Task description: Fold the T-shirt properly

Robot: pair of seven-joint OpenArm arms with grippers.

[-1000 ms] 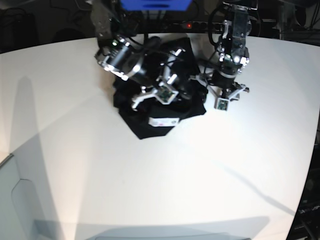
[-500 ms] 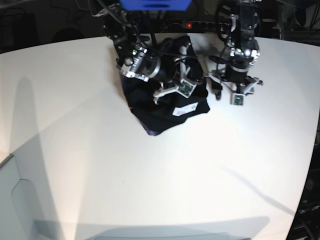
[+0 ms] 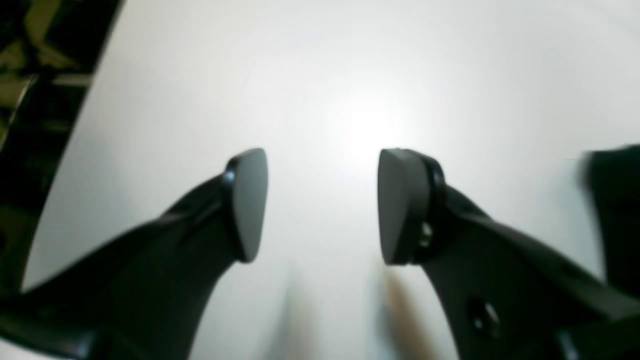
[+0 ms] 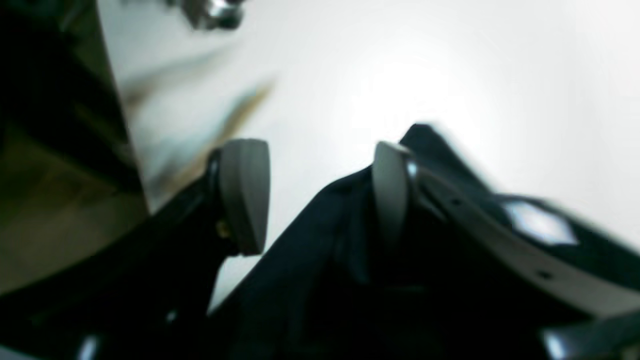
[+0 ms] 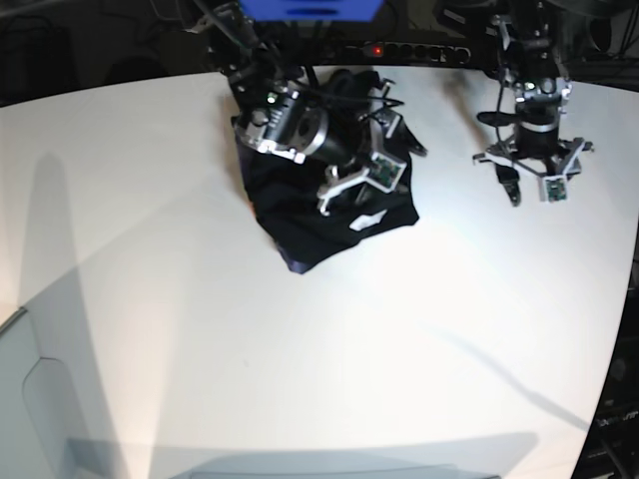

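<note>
**T-shirt bundled at the far edge, both grippers spread and holding nothing**

Currently the T-shirt point(image 5: 324, 215) lies as a compact black bundle on the white table point(image 5: 300, 369), toward the far side of the base view and left of centre. Its outline is irregular, with one corner pointing toward the near side. A small white tag point(image 5: 368, 222) shows on the upper surface near the bundle's right edge. No print is visible in any view.

Right arm: the right gripper point(image 4: 312, 195) hangs directly over the bundle. In the right wrist view its two grey pads point(image 4: 245, 192) stand well apart. Black cloth rises up beside and below the right-hand pad, but the gap between the pads shows only bright table, so nothing is pinched. The wrist view is blurred; whether that pad touches the cloth I cannot tell.

Left arm: the left gripper point(image 3: 320, 205) sits over bare table, well apart from the shirt, on the right of the base view. Its fingers point(image 3: 247, 202) are spread wide with only white surface between them. A dark blurred shape point(image 3: 612, 210) enters at the right edge of the left wrist view; cannot identify it.

A strong light reflection washes out the table centre in both wrist views.
</note>
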